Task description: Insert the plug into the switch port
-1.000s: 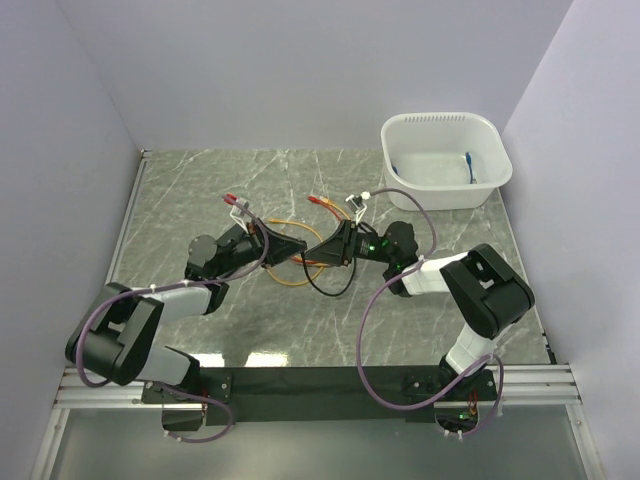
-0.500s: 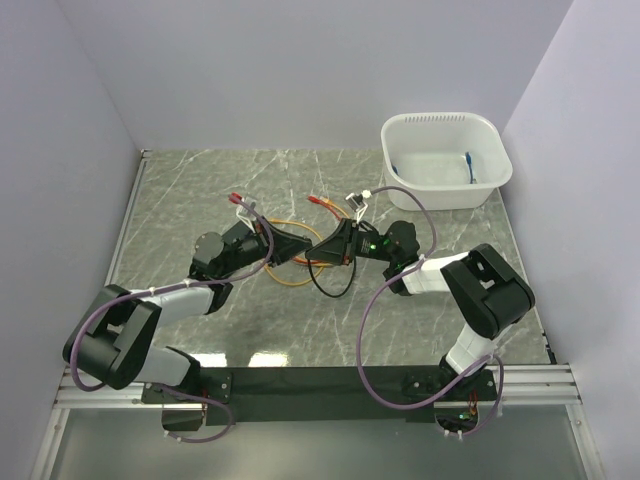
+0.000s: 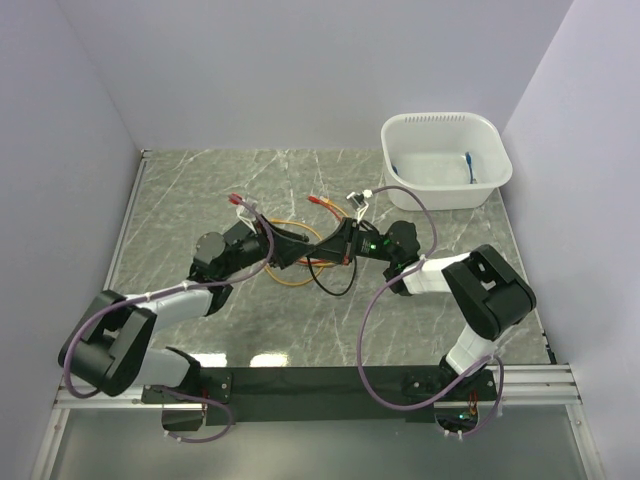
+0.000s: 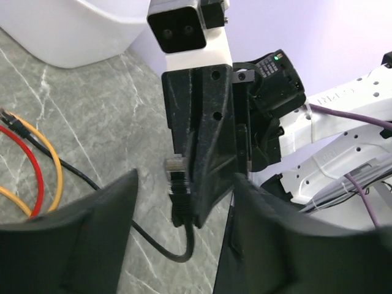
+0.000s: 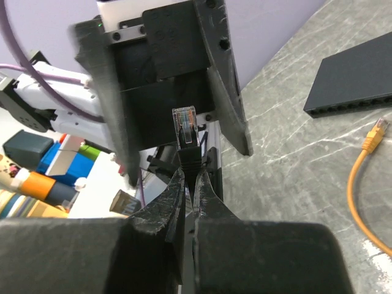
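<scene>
While my right gripper (image 5: 188, 173) pinches shut on the black boot of the clear plastic plug (image 5: 184, 124), the plug stands up above my fingertips. It is held off the grey marbled table (image 3: 190, 190), over the table's middle. My left gripper (image 4: 184, 180) is spread open, with one dark finger (image 4: 86, 233) on either side of the plug and the right gripper's tips. It grips nothing; whether it brushes the right gripper I cannot tell.

A thin black cable (image 4: 156, 240) drops from the boot and curls down onto the table.

Now the target: the thin, flat, matte-black rectangular switch box (image 5: 358, 76) lies flat on the table, well apart from the plug. A row of small ports (image 5: 346, 110) runs along the edge turned toward my right wrist camera. I cannot place the box in the overhead view.

An orange cable (image 5: 354, 184) lies loose near that edge, its own plug pointing toward the ports. A red cable (image 4: 30, 165) loops beside more orange in the left wrist view.

The white plastic tub (image 3: 440, 118) sits at the table's far right corner, with something thin and blue inside.
</scene>
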